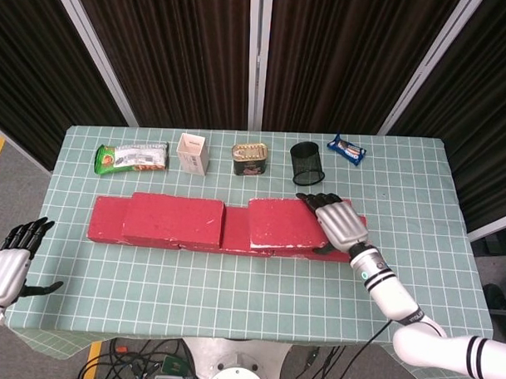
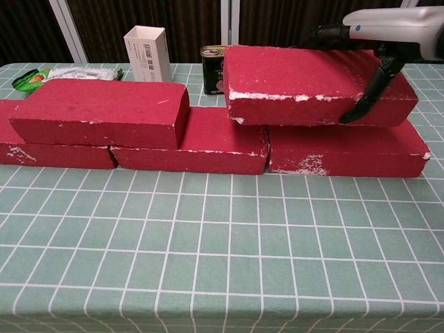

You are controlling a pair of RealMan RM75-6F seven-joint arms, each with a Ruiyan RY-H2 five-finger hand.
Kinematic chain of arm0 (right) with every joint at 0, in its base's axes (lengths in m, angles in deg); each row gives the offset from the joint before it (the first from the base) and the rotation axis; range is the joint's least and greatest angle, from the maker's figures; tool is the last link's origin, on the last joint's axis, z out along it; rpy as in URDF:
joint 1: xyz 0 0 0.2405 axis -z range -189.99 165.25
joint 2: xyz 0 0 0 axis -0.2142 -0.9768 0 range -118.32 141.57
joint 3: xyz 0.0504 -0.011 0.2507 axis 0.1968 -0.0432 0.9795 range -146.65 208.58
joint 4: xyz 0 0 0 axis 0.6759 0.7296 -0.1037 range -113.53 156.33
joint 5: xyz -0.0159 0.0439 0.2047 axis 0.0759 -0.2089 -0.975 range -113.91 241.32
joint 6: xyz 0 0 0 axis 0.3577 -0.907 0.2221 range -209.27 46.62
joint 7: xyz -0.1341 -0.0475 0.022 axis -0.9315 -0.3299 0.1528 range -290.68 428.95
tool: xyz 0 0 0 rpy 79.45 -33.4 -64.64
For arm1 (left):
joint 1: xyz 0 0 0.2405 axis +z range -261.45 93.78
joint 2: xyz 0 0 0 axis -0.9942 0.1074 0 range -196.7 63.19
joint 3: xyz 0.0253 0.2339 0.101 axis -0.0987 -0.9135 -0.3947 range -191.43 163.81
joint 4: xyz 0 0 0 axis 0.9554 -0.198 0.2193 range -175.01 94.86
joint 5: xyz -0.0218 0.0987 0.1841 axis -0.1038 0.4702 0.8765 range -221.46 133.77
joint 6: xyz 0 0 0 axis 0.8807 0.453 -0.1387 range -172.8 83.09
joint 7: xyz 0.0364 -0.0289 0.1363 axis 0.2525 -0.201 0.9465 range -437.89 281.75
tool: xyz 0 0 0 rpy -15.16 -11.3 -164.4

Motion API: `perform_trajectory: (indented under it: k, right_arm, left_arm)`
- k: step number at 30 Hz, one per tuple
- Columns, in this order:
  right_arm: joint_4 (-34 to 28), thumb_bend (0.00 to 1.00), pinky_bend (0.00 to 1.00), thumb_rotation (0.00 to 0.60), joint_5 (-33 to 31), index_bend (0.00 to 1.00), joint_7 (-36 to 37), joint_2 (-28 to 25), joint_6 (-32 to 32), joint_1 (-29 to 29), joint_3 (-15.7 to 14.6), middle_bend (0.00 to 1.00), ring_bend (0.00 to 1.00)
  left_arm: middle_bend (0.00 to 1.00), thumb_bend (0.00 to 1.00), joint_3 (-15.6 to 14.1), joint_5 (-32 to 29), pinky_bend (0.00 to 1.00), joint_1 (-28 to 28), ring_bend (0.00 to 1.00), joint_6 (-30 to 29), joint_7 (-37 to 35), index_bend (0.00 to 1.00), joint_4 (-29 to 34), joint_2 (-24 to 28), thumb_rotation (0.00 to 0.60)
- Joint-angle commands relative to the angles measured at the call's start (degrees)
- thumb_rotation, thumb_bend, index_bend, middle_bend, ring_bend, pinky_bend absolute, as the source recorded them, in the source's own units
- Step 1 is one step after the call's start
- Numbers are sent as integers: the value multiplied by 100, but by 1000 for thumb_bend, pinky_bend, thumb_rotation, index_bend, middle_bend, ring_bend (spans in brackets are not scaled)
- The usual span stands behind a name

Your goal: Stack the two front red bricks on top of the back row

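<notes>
My right hand grips a red brick by its right end, fingers over the top and thumb on the front face. In the chest view this brick lies over the middle and right bricks of the back row, touching or just above them; I cannot tell which. The right hand shows at the top right there. Another red brick lies stacked on the row's left part. My left hand hangs with fingers apart beside the table's front left corner, holding nothing.
Along the far edge stand a green snack bag, a white box, a tin can, a black mesh cup and a blue packet. The green checked cloth covers the table in front of the row.
</notes>
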Motion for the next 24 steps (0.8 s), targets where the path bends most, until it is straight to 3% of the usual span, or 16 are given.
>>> perform_trajectory:
  k: [1, 13, 24]
  right_arm:
    - [214, 10, 211, 600, -353, 84, -16, 187, 172, -250, 9, 210, 152]
    - [365, 4, 166, 600, -1500, 71, -488, 568, 113, -955, -293, 181, 122]
    - [348, 3, 156, 600, -1849, 70, -615, 769, -315, -1228, -416, 174, 119]
  left_arm:
    - [0, 2, -4, -45, 0, -2, 0, 62, -12, 0, 3, 18, 600]
    - [0, 1, 7, -146, 0, -103, 0, 448, -335, 0, -48, 97, 600]
    - [0, 1, 29, -95, 0, -126, 0, 508, -545, 0, -198, 5, 600]
